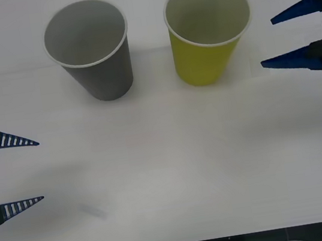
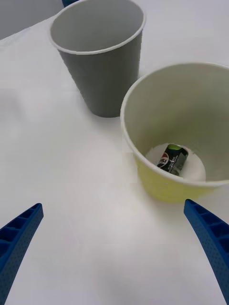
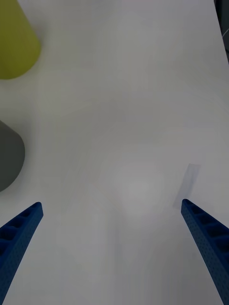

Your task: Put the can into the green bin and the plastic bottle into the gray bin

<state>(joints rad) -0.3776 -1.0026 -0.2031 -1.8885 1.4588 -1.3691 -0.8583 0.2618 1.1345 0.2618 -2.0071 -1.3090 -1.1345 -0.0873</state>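
The can (image 2: 172, 159) lies in the green bin (image 2: 162, 183); my right pincer (image 1: 295, 35) and left pincer (image 1: 12, 174), both spread empty, should seek the bottle carefully.

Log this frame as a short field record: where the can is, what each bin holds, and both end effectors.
can: lying on its side at the bottom of the green bin
gray bin: upright, beside the green bin, apart from it; bottom not visible
plastic bottle: cannot tell where
left end effector: open, near table's left edge, holding nothing
right end effector: open, beside the green bin, holding nothing
table: white
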